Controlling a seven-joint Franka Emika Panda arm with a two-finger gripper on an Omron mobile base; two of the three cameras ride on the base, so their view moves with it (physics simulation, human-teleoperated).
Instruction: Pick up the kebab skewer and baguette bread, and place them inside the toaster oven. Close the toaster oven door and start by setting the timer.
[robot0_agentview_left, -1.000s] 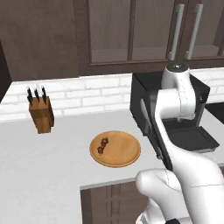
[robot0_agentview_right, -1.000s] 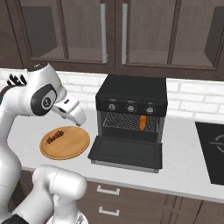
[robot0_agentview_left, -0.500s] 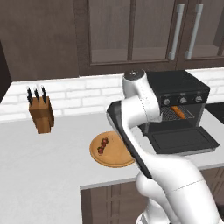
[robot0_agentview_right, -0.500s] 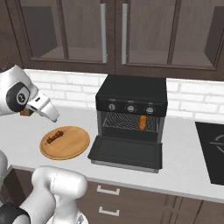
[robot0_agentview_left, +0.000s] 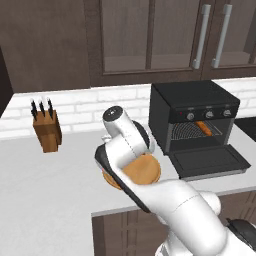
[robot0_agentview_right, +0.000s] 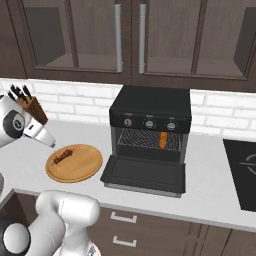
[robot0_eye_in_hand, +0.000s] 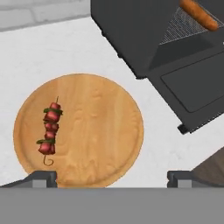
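Oven is the landmark: black, on the counter, with its door dropped flat in front. The baguette already lies on the rack inside, toward the right end when seen from the front. A second ago the arm stood in front of the oven mouth; it has since swung left, away from the oven, and now hangs over the plate just left of the door. That reads as the bread half being done and the move for the skewer under way.

The skewer lies on the plate, on the half farther from the oven, flat and untouched. The gripper hovers above the plate with jaws spread wide and nothing between them; its fingertips frame the plate's near rim in the hand view, so it is not yet centred over the skewer.

A knife block stands well left of the oven near the brick backsplash, clear of any likely path. A cooktop sits to the oven's right. The open door juts out beside the plate and is the one thing the carry back must pass over; nothing else blocks the way. Three knobs sit in a row above the opening, for the timer later.
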